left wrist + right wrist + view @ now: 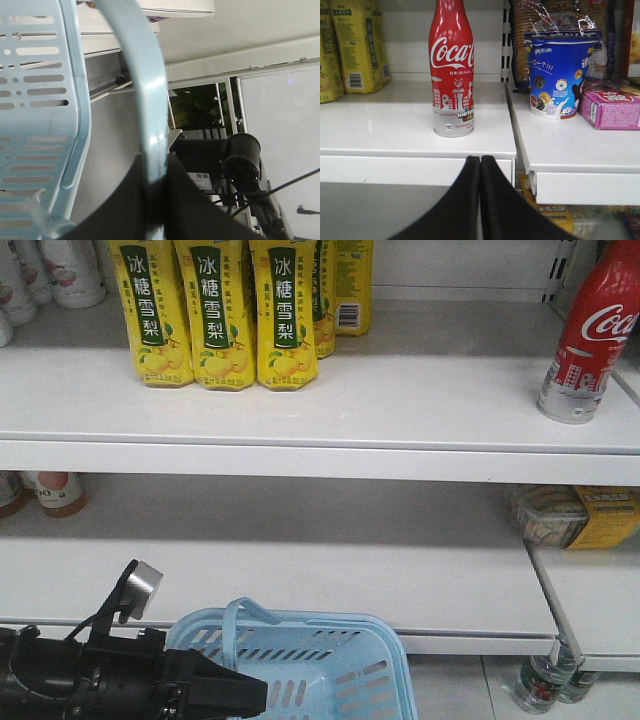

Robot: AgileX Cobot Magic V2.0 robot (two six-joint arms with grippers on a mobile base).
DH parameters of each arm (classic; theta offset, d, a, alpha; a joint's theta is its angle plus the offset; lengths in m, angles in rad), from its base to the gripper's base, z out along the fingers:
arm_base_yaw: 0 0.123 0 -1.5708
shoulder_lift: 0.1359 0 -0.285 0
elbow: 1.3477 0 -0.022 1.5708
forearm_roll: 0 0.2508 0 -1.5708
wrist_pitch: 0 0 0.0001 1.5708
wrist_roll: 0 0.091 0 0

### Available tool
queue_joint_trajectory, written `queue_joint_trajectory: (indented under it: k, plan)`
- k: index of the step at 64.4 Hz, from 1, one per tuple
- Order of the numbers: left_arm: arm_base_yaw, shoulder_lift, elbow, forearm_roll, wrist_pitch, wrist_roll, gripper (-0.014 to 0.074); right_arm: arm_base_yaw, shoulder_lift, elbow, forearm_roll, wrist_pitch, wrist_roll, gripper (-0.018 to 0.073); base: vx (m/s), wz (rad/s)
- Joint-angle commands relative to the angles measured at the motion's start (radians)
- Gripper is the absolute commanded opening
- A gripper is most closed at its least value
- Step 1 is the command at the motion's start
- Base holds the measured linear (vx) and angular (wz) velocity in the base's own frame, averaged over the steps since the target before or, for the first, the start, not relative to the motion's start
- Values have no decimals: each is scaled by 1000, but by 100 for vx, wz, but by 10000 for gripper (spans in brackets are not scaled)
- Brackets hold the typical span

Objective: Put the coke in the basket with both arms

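The coke [590,335], a slim red bottle with a silvery base, stands upright at the right end of the upper shelf. In the right wrist view the coke [452,70] is just beyond and slightly left of my right gripper [480,159]. That gripper is shut on nothing, with its tips level with the shelf's front edge. The light blue basket [330,675] hangs low in front of the shelves. My left gripper [159,165] is shut on the basket's loop handle [147,100], and the basket's slotted wall [35,100] is on the left. The left arm [100,680] reaches in from the bottom left.
Yellow pear-drink bottles [215,310] stand at the upper shelf's left. Right of the coke, past a gap between shelves, are a blue cookie cup [560,75] and a pink box [615,105]. Packaged snacks [575,515] lie on the lower shelf. Clear bottles [545,680] stand on the floor.
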State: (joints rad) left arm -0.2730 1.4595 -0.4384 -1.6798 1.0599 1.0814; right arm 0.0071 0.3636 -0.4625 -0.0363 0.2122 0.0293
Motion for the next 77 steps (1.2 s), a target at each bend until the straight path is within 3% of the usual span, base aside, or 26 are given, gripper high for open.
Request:
queue_joint_trajectory:
  k: [1,17,26,59,77]
  plan:
    - [-7,-35,-17,-85,76,9,-6,-5,43,-37,6,-108,-6,-10,0,0]
    - [-7,-35,-17,-85,76,9,-6,-5,53,-38,-19,-112,-6,-1,0,0]
    - [-7,-35,-17,-85,76,9,-6,-5,53,-38,-49,-112,-6,48,0,0]
    - [-7,-35,-17,-85,75,9,-6,-5,53,-38,-50,-112,-6,517,0,0]
    - [-7,-35,-17,-85,75,9,-6,-5,54,-43,-28,-123,-6,554,0,0]
